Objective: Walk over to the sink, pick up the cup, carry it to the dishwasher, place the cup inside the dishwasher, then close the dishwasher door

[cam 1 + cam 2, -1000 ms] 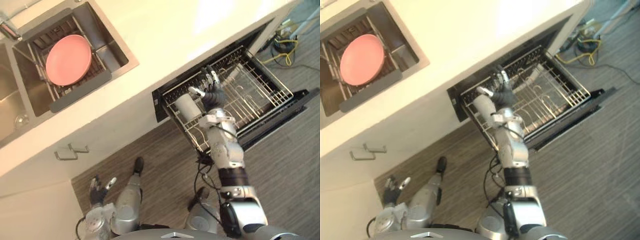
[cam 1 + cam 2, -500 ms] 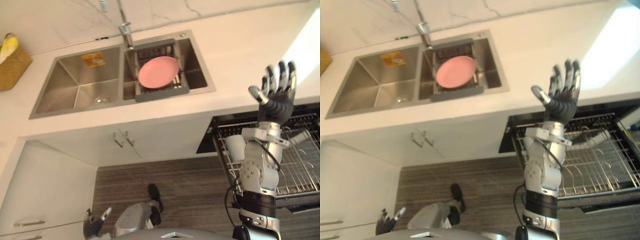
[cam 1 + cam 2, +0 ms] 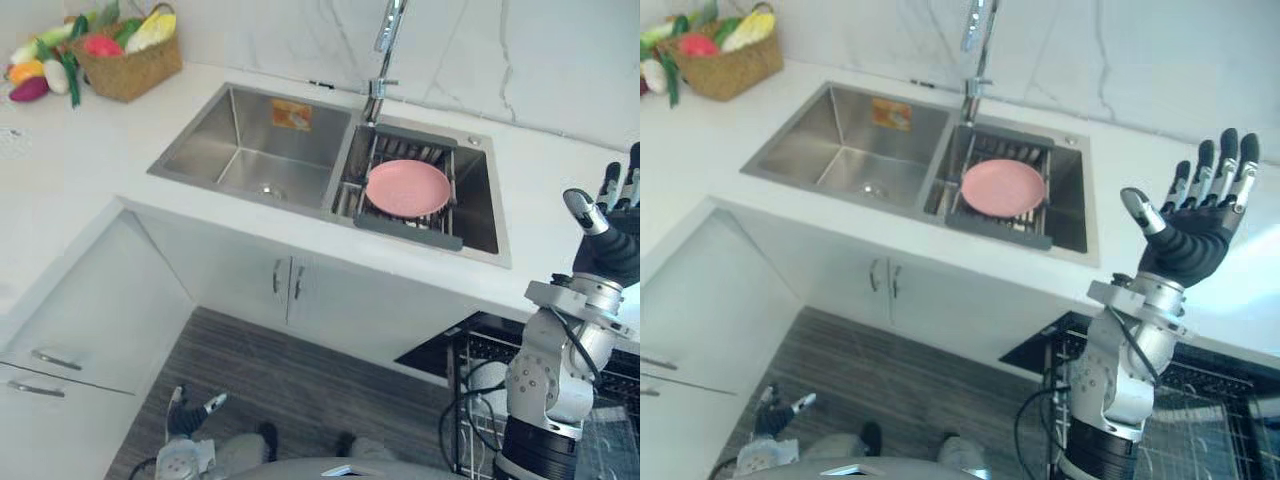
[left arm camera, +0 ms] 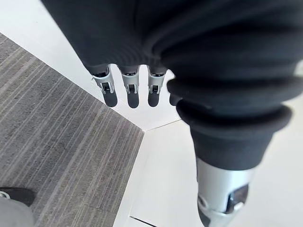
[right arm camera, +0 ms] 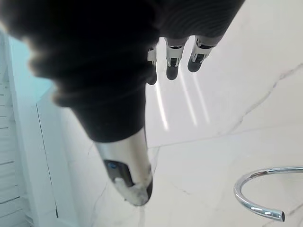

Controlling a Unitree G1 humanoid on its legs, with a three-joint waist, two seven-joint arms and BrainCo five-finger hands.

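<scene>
Right eye view: fingers (image 3: 1227, 150) spread straight and wide, the right hand (image 3: 1190, 245) raised empty over the worktop's (image 3: 1130, 160) front edge. The cup (image 3: 483, 383) sits in the pulled-out dishwasher rack (image 3: 1210, 420) below. Lowering, the forearm could clip that edge or the rack's rim; open floor (image 3: 890, 370) lies leftward, where the left hand (image 3: 185, 425) hangs relaxed

Brushed-metal sink (image 3: 243, 148), woven wicker basket (image 3: 131, 68)

Noted a white veined wall (image 3: 560, 60) behind a pale surface (image 3: 60, 190). Found white cabinets (image 3: 220, 270) with bar handles beneath, standing on a grey plank floor (image 3: 300, 380).
</scene>
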